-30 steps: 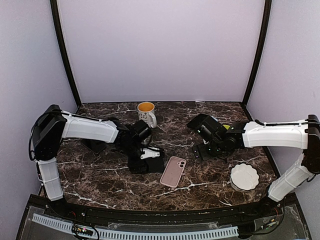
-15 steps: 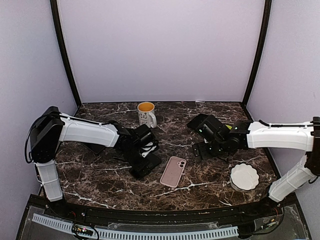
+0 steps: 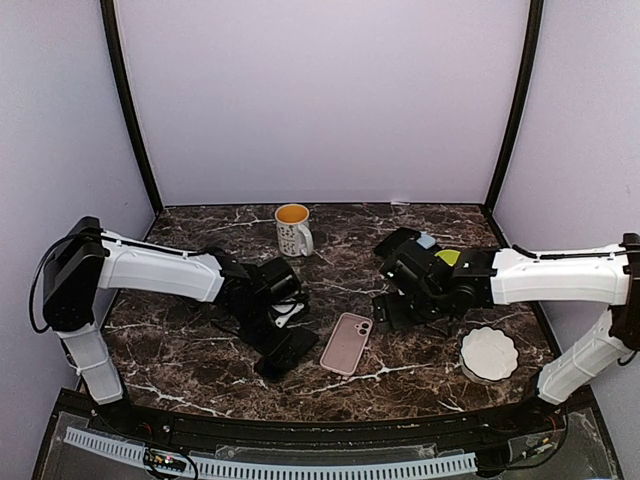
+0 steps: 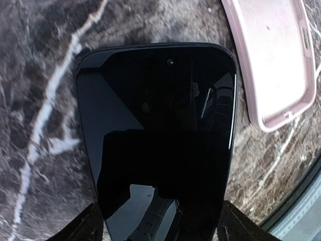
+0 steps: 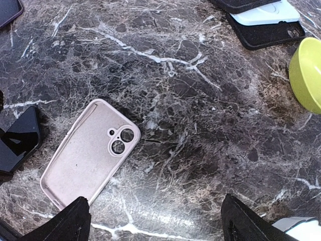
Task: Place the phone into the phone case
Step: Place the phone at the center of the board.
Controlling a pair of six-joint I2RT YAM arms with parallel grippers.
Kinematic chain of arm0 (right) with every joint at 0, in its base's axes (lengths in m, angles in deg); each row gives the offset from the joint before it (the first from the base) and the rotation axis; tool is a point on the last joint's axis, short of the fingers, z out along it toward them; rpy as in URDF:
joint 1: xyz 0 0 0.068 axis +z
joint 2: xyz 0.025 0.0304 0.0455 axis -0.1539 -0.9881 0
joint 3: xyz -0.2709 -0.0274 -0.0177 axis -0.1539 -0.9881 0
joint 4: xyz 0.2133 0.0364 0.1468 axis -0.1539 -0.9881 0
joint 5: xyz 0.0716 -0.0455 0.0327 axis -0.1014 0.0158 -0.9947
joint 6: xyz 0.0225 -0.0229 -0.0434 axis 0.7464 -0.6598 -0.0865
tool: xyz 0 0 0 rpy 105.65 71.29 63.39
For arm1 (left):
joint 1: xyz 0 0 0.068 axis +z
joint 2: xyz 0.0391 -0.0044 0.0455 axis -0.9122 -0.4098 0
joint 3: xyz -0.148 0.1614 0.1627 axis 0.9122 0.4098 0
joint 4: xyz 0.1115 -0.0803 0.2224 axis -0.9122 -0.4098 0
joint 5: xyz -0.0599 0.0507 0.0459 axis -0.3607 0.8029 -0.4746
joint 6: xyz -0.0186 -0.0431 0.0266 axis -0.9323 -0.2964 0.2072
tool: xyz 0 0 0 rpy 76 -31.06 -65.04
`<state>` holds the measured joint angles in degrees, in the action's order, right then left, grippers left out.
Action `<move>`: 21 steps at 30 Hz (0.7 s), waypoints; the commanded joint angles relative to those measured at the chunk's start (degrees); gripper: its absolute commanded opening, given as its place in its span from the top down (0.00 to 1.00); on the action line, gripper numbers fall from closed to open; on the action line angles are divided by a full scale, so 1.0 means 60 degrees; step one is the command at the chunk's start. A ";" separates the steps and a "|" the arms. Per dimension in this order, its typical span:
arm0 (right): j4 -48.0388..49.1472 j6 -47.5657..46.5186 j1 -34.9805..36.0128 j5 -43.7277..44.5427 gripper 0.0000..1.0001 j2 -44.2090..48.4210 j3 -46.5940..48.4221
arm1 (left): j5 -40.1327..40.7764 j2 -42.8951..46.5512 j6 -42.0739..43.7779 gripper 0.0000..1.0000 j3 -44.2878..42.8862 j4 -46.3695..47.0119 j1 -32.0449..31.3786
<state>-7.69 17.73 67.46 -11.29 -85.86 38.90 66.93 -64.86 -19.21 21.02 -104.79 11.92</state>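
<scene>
- While the phone (image 4: 158, 135) sits between the fingers of the left gripper (image 4: 160, 228), the step in hand reads as letting go of it beside the case (image 4: 273, 55); nothing is seated yet
- Left gripper: fingers set wide, one against each long edge of the phone's near end, which looks like the fingers opening to let it go; glass side up; can't tell if it is lifted or resting on the table (image 3: 420, 375)
- Right gripper (image 5: 160, 226): fingers wide with nothing between them, hovering at about 2 o'clock of the case and apart from it
- Case: pink, flat on the marble, hollow side seemingly up, camera cutout at its far end; the phone is just beside it at 9 o'clock with no overlap
- Next move, as a judgement: slide the phone toward 3 o'clock over the hollow, square its edges to the rim, tip one end in first, then press; the light case may skid, so the right gripper probably has to pin it
- Room: the table's front edge is near at 6 o'clock of the phone, so little slack there; bare marble from 12 to 3 o'clock of the case
- Mug (image 3: 293, 228) at 11 o'clock and white dish (image 3: 489, 352) at 3 o'clock are both well apart; green bowl (image 5: 307, 75) is off by the right arm
</scene>
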 commanded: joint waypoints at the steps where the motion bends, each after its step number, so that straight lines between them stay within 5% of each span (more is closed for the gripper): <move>1: 0.0392 0.0575 0.0212 -0.0147 0.09 -0.0375 0.0225 | -0.0742 0.0688 -0.0370 0.20 0.0397 -0.0213 -0.0066; 11: 0.0497 0.0591 0.0283 0.0059 0.13 -0.1986 0.0924 | 0.0237 0.0564 -0.0561 0.18 0.0444 -0.0403 -0.0155; 21: 0.1356 0.0566 0.0444 -0.0567 0.38 -0.2839 0.0897 | 0.1449 0.2080 -0.0483 0.30 0.0643 -0.1259 0.0012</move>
<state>-2.20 21.18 68.99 -13.55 -100.44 43.08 71.61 -56.51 -21.71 23.16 -108.11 11.31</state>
